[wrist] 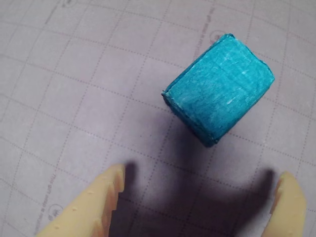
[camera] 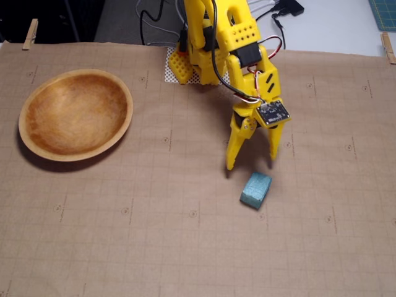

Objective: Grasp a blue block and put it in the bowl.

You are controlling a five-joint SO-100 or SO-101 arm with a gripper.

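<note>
- Gripper (camera: 250,163) hangs partly open with nothing in it; we see the blue block (camera: 255,189) just ahead of its tips on the paper mat (camera: 154,235), untouched.
- Block sits skewed to the fingers (wrist: 98,207), so we might shove or twist it while closing.
- Bowl (camera: 125,120) is well off to the gripper's side in the fixed view.

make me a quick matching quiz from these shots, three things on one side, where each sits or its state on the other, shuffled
Things:
1. small teal-blue foam-like block
2. wide shallow wooden bowl
3. yellow two-finger gripper

States:
A. empty, at the left of the fixed view
B. jaws open, holding nothing
C. lying on the gridded paper, just ahead of the jaws

Pairs: 1-C, 2-A, 3-B
</note>
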